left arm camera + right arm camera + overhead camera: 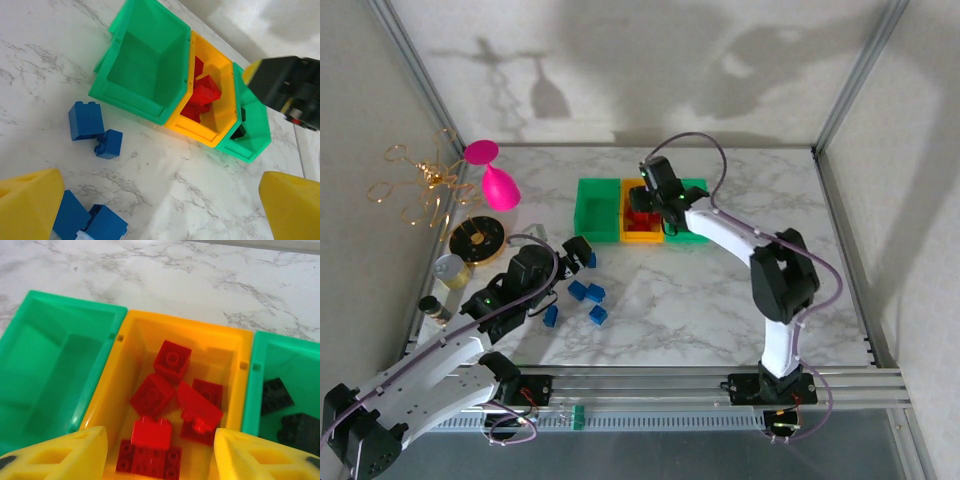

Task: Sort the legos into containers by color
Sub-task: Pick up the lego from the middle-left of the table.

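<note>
The right gripper (pixel 160 456) is hanging low over the orange-yellow plastic bin (pixel 116 390), the middle one of three joined open-top bins. Its yellow fingers (pixel 65 457) are standing well apart, with a gap on either side of a bright red brick (pixel 151 432). That brick is lying on the heap of red plastic bricks (pixel 172 359) in the bin. The gripper seems to be holding nothing, though its fingertips are cut off at the picture's edge.

The left-hand green bin (pixel 50 365) is sitting just beside the orange-yellow one. The right-hand green bin (pixel 280 352) is holding two black plastic bricks (pixel 276 395). From above, the right arm's black wrist is covering part of that right-hand bin.

The left gripper (pixel 162 200) is hovering over the white marble-patterned tabletop (pixel 700 300) with its jaws spread wide and nothing between them. Small blue plastic bricks (pixel 86 120) are lying loose on the marble below and ahead of it, near the bins but outside them.

Off at the table's left edge, well apart from the bins, a round gold-and-black dish (pixel 478 237) is sitting near a pink glossy ornament (pixel 498 188), a gold wire tangle (pixel 420 185) and what may be a small jar (pixel 451 268).
</note>
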{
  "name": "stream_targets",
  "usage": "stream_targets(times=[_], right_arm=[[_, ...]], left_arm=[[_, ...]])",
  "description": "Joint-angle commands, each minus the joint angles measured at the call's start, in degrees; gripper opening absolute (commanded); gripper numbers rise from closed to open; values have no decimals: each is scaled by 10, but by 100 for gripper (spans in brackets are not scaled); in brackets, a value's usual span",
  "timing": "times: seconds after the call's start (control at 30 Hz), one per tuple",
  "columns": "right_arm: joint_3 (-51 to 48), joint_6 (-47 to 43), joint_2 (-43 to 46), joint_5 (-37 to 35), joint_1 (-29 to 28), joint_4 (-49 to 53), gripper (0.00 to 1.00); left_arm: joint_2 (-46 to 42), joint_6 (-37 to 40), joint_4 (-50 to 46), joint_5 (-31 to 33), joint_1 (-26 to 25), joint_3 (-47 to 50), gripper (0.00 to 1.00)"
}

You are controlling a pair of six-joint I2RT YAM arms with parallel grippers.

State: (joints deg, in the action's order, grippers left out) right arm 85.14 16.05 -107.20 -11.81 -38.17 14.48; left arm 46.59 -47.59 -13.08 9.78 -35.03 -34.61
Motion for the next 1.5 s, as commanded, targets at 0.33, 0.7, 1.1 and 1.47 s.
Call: stream_targets(times=[0.33, 0.7, 1.1, 1.47], right_arm=[[-278, 47, 227, 118, -43, -55, 70], [-455, 94, 350, 172, -87, -103, 82], [-575, 156, 433, 213, -94, -167, 93], [-580, 162, 442, 199, -94, -174, 99]], left_arm=[[-27, -12, -130, -68, -16, -7, 99], [-25, -72, -172, -76, -94, 36, 87], [85, -39, -147, -56, -169, 28, 78], [274, 4, -130, 6, -230, -54, 73]])
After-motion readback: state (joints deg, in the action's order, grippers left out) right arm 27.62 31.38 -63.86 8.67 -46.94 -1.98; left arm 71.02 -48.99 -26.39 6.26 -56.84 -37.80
